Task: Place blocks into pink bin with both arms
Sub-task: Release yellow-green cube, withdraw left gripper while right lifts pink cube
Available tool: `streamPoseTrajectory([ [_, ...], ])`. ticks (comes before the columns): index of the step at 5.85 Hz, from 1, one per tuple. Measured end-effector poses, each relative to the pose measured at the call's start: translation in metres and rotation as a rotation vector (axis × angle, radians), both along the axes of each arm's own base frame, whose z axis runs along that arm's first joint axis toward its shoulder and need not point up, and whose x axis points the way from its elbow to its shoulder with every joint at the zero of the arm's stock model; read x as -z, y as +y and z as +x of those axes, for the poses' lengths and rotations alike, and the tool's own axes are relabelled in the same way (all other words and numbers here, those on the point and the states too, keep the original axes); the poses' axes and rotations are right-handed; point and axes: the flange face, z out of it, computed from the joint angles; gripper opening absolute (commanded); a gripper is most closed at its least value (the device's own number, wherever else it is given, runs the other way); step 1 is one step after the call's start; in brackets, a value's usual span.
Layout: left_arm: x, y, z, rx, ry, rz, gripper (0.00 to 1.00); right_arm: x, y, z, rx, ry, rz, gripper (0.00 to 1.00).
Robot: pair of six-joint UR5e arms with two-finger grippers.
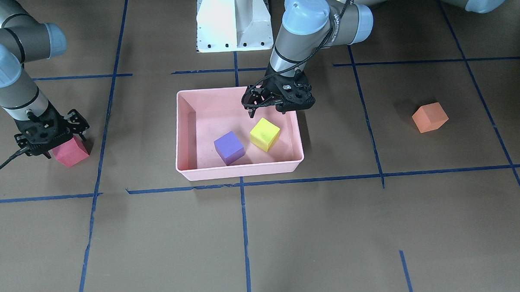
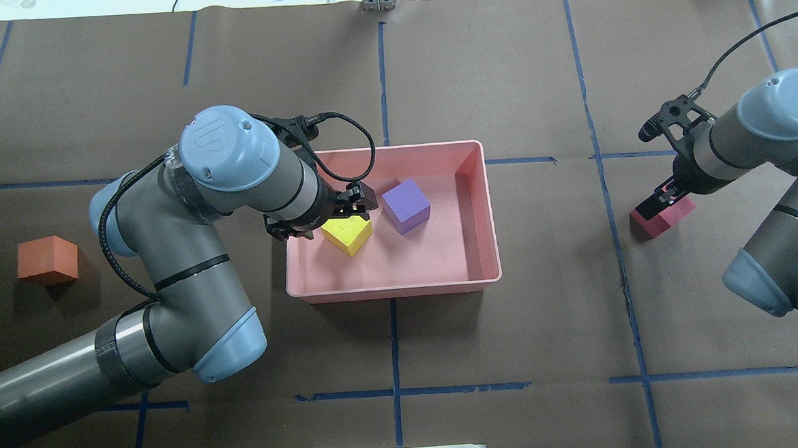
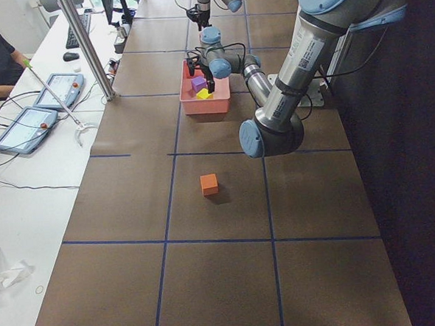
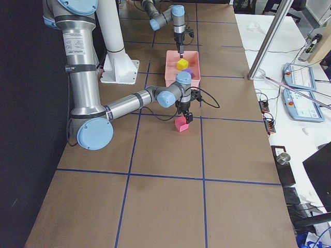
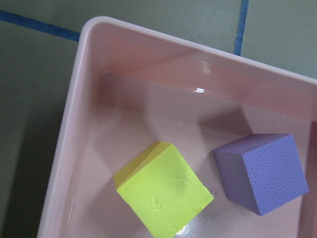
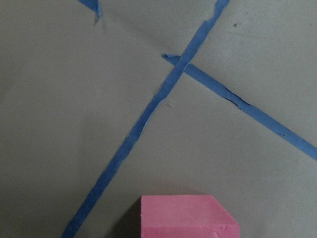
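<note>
The pink bin (image 1: 239, 169) stands mid-table and holds the purple block (image 1: 229, 147) and the yellow-green block (image 1: 265, 134). My left gripper (image 1: 267, 113) hangs open just above the yellow-green block (image 2: 348, 235), which lies free on the bin floor (image 5: 74, 124). The red block (image 1: 72, 153) sits on the table at my right. My right gripper (image 1: 66, 146) is low over the red block (image 2: 665, 218), open, with a finger on either side. The orange block (image 1: 430, 117) lies alone on the table at my left.
The white pedestal base (image 1: 234, 21) stands behind the bin. Blue tape lines (image 1: 244, 233) cross the brown paper table cover. Operator tablets (image 3: 33, 115) lie on a side bench beyond the table's far edge.
</note>
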Motion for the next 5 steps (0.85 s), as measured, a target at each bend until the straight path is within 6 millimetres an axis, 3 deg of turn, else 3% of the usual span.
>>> streamPoseTrajectory([
  [2, 0.007, 0.003, -0.008, 0.003, 0.017, 0.011, 1.00, -0.018, -0.002, -0.004, 0.051, 0.001, -0.023, 1.00],
  [3, 0.017, 0.008, -0.030, 0.015, 0.050, 0.033, 1.00, -0.024, -0.003, -0.005, 0.063, 0.001, -0.032, 0.30],
  [4, 0.013, 0.010, -0.068, 0.038, 0.070, 0.054, 1.00, -0.025, -0.003, -0.004, 0.069, -0.004, -0.039, 0.02],
  [5, -0.010, 0.014, -0.103, 0.030, 0.050, 0.100, 1.00, -0.025, -0.003, -0.002, 0.072, -0.013, -0.046, 0.00],
])
